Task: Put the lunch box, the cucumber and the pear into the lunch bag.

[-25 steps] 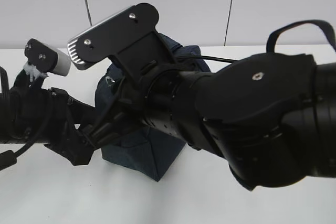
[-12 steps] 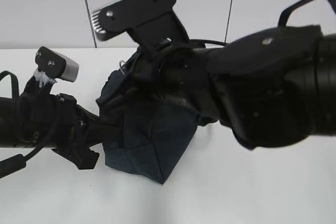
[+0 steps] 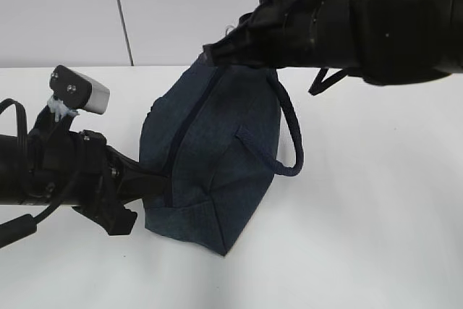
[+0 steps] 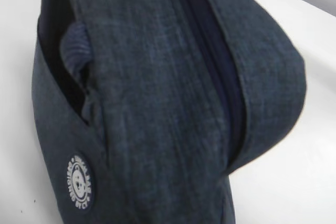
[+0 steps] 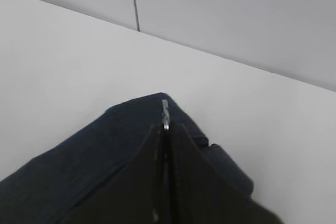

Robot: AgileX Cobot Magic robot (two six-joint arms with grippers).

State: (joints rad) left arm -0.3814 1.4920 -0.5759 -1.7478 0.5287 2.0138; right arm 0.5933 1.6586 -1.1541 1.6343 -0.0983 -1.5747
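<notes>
A plain white table [image 3: 376, 215] fills the lower two-thirds of the exterior frame, meeting a pale grey panelled wall [image 3: 181, 5] along a straight edge near the upper third. Left of centre, a dark navy fabric lunch bag [image 3: 217, 157] rests on the tabletop on its lower end, near the bottom middle of the frame, leaning up toward the top centre. Its zipper, being pulled open, runs lengthwise up the side, and one looped strap handle [image 3: 289, 135] hangs off its right side. A round white logo patch [image 4: 80, 181] shows at the lower left of the left wrist view.
</notes>
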